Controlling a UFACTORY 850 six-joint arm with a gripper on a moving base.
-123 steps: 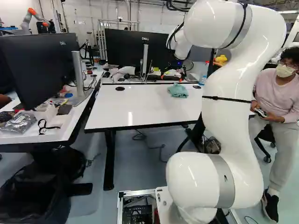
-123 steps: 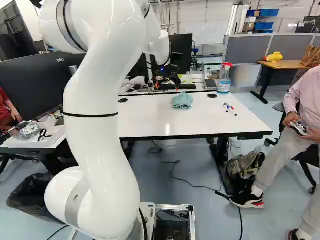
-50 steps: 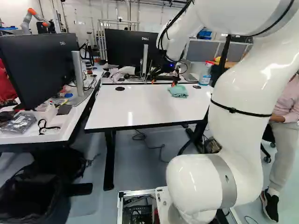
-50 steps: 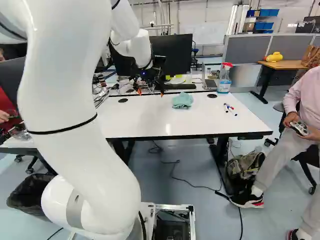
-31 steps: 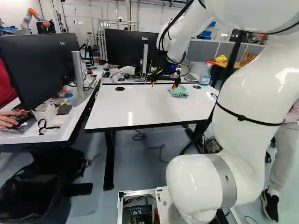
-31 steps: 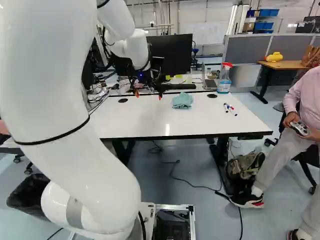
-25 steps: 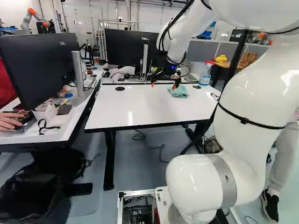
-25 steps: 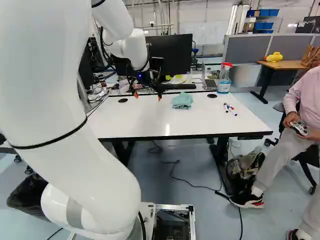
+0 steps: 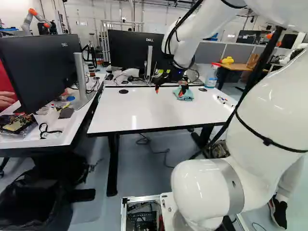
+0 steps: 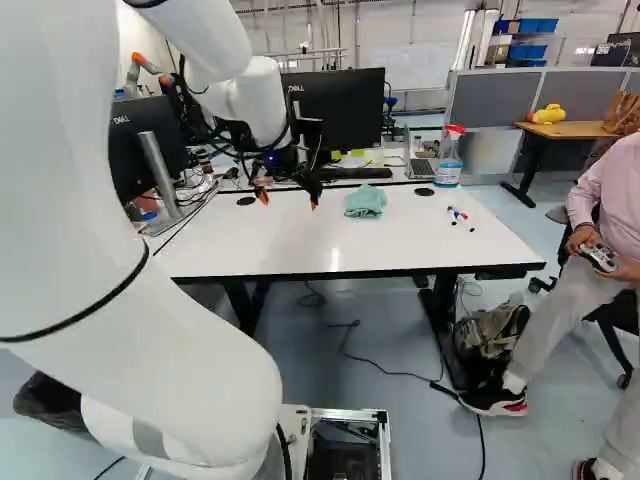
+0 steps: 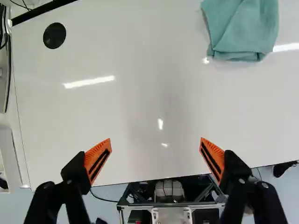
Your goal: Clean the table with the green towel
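Green towel is lying bunched on the white counter; near it, I'm hovering my claw above the surface, fingers spreading wide, holding nothing.

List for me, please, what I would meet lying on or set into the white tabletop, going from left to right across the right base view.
Left black disc → green towel → right black disc → markers.

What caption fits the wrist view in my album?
Open gripper above the white table, the green towel lying ahead, off to one side.
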